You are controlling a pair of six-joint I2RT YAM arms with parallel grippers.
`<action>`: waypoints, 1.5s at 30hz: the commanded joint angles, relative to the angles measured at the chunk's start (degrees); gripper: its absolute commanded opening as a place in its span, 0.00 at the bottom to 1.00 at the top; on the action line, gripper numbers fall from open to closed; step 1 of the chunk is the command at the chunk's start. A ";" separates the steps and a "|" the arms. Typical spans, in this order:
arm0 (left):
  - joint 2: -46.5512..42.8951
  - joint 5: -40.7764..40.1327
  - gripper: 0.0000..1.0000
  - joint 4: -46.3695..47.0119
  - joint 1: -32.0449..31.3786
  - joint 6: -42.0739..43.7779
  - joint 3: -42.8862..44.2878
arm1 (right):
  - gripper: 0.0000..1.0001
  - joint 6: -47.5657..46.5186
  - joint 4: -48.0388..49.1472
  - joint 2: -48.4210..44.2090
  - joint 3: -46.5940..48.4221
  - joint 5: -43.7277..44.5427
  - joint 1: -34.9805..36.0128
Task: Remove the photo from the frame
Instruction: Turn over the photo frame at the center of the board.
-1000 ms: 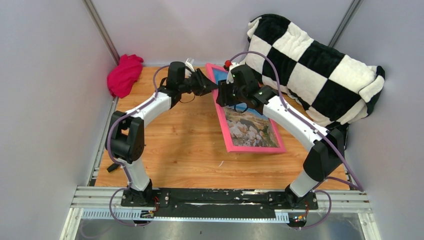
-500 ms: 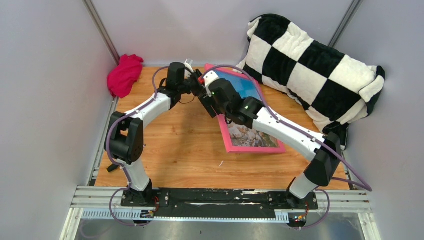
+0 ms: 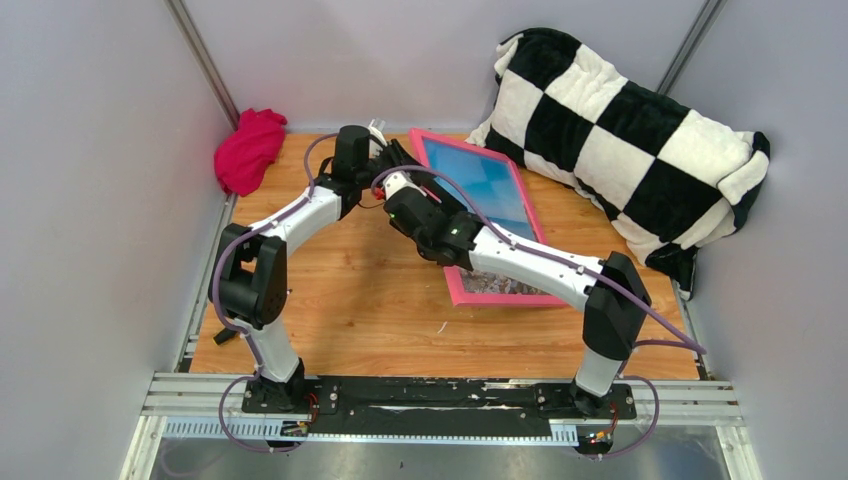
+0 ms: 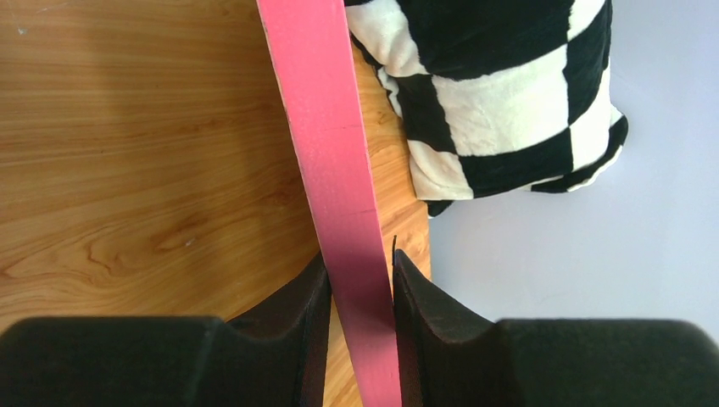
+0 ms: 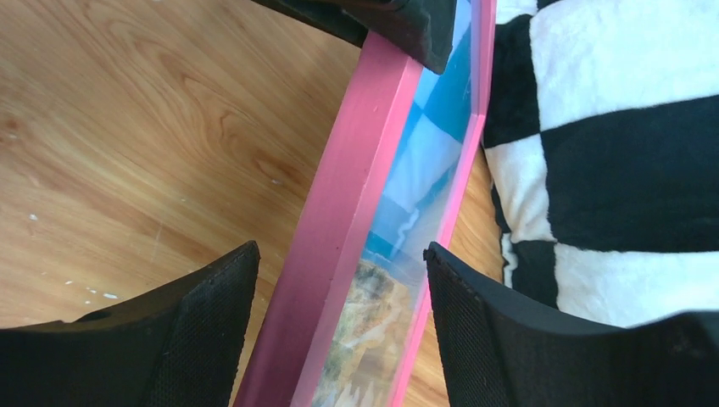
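The frame [image 3: 505,299] has a thin pink border and is held tilted, its left side raised well above the wooden table, its far end near the pillow. The photo [image 3: 480,185] sits inside it, blue sky at the far end and pale rocks toward me. My left gripper [image 3: 398,155] is shut on the frame's far left corner; in the left wrist view both black pads pinch the pink edge [image 4: 339,170] at the gripper [image 4: 360,288]. My right gripper [image 3: 398,192] hangs open over the frame's left side. In its wrist view the open gripper [image 5: 341,254] straddles the pink rail [image 5: 339,212] and the photo [image 5: 407,203] without touching either.
A big black-and-white checked pillow [image 3: 620,130] lies against the back right wall, close to the frame's far side. A magenta cloth [image 3: 248,150] is bunched in the back left corner. Bare wooden table [image 3: 340,290] lies to the left of the frame. Grey walls enclose three sides.
My right gripper turned, staying near the frame's left edge beside the left gripper, and its jaws spread wider. The left gripper kept its hold.
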 commanded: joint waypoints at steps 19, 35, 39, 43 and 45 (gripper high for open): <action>-2.15 0.35 0.00 4.22 -0.49 1.22 0.59 | 0.53 -6.97 4.22 5.19 -2.39 13.61 4.35; -2.45 0.24 0.13 4.20 -0.41 1.73 0.45 | 0.20 -14.50 10.44 2.22 -3.70 16.98 5.35; -2.52 0.41 0.30 4.23 0.13 1.90 0.77 | 0.15 -17.30 12.13 0.93 -2.80 17.50 5.31; -3.67 0.68 0.49 4.20 2.61 2.00 1.15 | 0.10 -18.96 12.77 -0.57 -1.45 17.73 5.29; -4.59 0.68 0.58 4.18 5.04 2.25 1.28 | 0.08 -19.07 12.79 -1.34 -0.83 17.63 5.34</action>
